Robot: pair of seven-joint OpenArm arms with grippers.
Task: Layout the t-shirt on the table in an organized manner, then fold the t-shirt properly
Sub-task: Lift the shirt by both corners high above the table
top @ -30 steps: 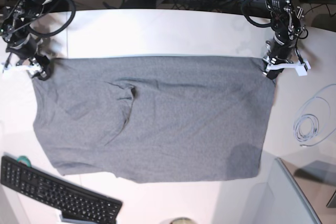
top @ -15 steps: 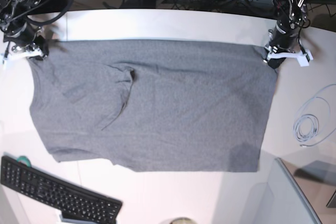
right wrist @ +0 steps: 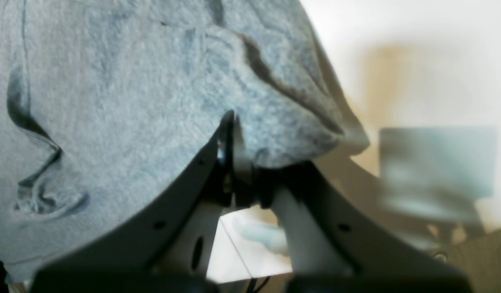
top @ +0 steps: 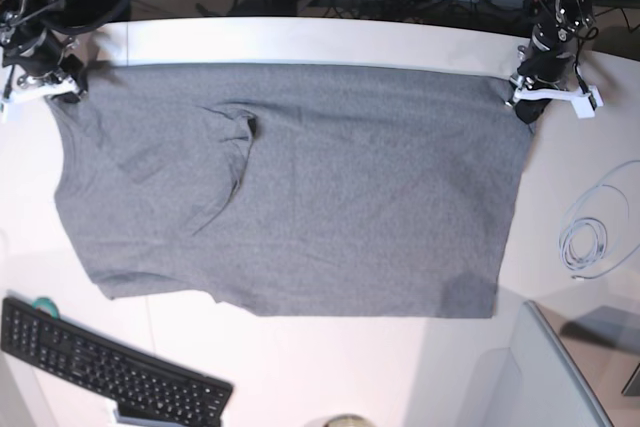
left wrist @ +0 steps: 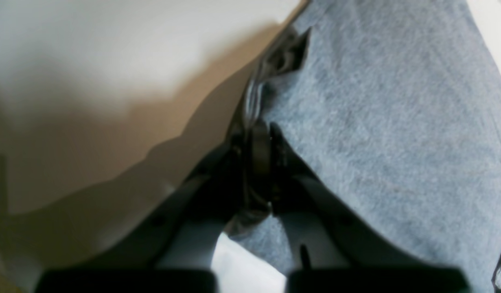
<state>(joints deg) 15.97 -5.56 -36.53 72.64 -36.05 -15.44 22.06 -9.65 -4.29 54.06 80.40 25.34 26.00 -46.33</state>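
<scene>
T-shirt held at both far corners and spread flat on the bench.

The left gripper (left wrist: 260, 140) is seen with its fingers (left wrist: 279, 143) closed on a bunched edge of the t-shirt (top: 290, 197), and the right gripper (right wrist: 230, 134) is likewise clamped on grey cloth, a fold being pinched between its fingers (right wrist: 225, 140). In the base view, the left gripper (top: 528, 102) is placed at the shirt's far corner on that view's right, the right gripper (top: 62, 85) at the far corner on its left. The far edge is drawn straight between them. The shirt is laid across the middle of the bench (top: 320, 42), a creased fold being visible left of centre. A black keyboard (top: 105, 367) is seen at the near left, apart from the shirt, and a coiled cable (top: 585, 242) at the right.
</scene>
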